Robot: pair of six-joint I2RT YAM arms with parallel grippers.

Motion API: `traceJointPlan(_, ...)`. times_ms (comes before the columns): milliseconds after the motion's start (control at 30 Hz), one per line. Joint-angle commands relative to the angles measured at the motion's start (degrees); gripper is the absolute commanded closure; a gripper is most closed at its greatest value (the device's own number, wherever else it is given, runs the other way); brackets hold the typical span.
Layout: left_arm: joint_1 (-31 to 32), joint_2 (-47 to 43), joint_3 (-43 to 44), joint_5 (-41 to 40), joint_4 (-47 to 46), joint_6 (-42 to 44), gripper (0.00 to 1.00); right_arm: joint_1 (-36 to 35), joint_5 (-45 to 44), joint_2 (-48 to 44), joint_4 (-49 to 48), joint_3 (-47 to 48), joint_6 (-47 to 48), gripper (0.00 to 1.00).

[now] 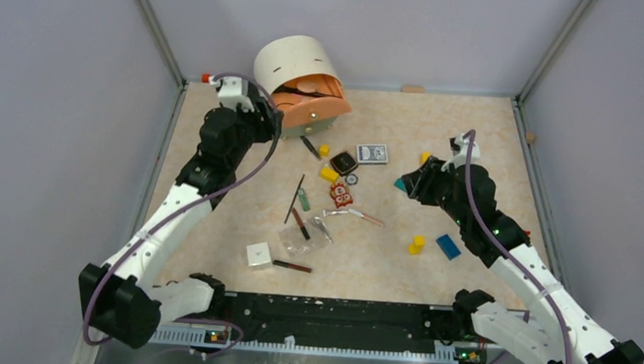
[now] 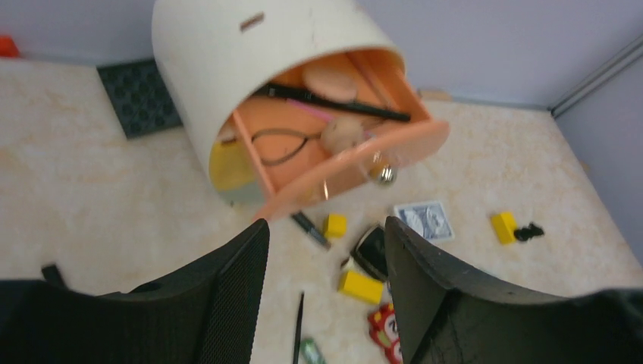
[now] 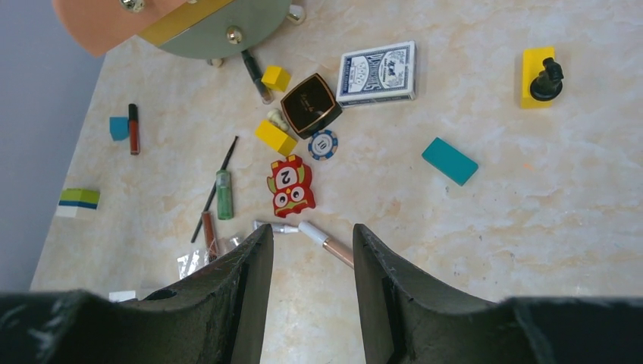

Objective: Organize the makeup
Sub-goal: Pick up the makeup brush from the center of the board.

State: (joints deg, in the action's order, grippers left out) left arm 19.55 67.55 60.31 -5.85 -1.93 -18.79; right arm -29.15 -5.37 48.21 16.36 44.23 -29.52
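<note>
The right gripper [image 3: 312, 246] hangs over the desk [image 3: 500, 235] with its jaws partly apart and nothing between them. The silver tool [image 3: 315, 233] lies flat on the surface well below its fingertips, closer to it than any other piece of makeup. The tool's long axis runs from the left finger toward the right one, slanting slightly down to the right in the wrist view. That puts it almost along the line on which the jaws close, not across it. My judgement is that the wrist must turn well round before a descent could pinch the shaft across its width. Further out, toward the left arm's side, the green pencil [image 3: 224, 193] and the dark-red pencil [image 3: 208, 231] lie nearly parallel, pointing away from the arms, and the clear pouch [image 3: 193, 262] sits at their near ends. Beyond them the black compact [image 3: 311, 105] sits just beside the deck of cards [image 3: 377, 72]. The left gripper [image 2: 326, 231] is partly open and empty. It hovers at the far end of the desk in front of the pulled-out orange drawer [image 2: 349, 152], where a black brush [image 2: 334, 102] lies among other items. That is well apart from the silver tool, so the right arm is clearly the nearer one for it, while the pencils and pouch lie roughly between the two arms.
</note>
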Motion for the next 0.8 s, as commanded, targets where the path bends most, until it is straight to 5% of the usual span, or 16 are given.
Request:
traceJointPlan(0,-0.1,-5.9,-10.3,1.4,7.1,-4.8,0.37,-0.3,-0.5,-1.3,0.5,0.7,0.9,0.57)
traceJointPlan(333,0.1,-9.3,-27.3,9.4,10.1,-9.6,0.4,-0.3,0.5,-1.1,-0.5,-1.0,-0.3,0.57)
traceJointPlan(767,2.3,9.9,-19.4,9.8,10.8,-4.3,0.42,-0.4,0.7,-0.5,-0.4,-1.7,-1.0,0.57)
